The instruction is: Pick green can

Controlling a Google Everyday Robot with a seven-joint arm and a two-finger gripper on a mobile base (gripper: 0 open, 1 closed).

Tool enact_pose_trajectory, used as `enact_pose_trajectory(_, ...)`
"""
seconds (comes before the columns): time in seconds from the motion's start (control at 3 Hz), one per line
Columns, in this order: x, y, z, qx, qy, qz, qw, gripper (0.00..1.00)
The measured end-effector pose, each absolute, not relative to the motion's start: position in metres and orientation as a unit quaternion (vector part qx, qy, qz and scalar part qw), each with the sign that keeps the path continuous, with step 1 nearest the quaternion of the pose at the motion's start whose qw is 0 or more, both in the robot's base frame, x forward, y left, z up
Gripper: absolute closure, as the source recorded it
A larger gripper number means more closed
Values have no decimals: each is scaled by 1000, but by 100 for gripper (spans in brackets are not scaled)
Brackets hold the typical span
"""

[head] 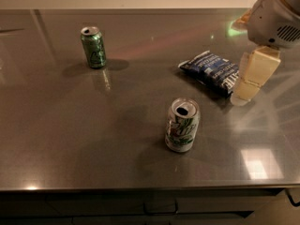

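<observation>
The green can (93, 47) stands up straight on the far left part of the worktop (70, 135). It is shiny and green all over, with a dark curly mark on its side and a silver top that has a dark hole in it. Nothing is touching it, and its dark shadow falls on the worktop beside it. The tool (246, 90) is way over on the far right, well apart from the green can. It is a pale, cream-colored piece that hangs down from the big white arm (276, 18) in the top right corner. Its low end is just beside the right end of a dark blue snack bag (213, 71), which lies flat on the worktop. The tool is open, but I cannot tell if it touches the bag or the worktop. I see nothing held in it. Nearer to the front, close to the middle, stands a white and silver can (182, 125) with green marks on it. It is upright too, and its top is open. It stands apart from the bag and well apart from the green can. The worktop is gray and shiny, with bright spots of light on it.
</observation>
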State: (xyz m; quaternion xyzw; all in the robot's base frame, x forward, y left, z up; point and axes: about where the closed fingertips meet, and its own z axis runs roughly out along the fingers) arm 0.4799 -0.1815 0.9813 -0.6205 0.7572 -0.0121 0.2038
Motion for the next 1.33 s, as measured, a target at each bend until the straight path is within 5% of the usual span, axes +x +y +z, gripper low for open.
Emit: enact_pose_trajectory(1.33,615,-46,959,-582,727,109,347,0)
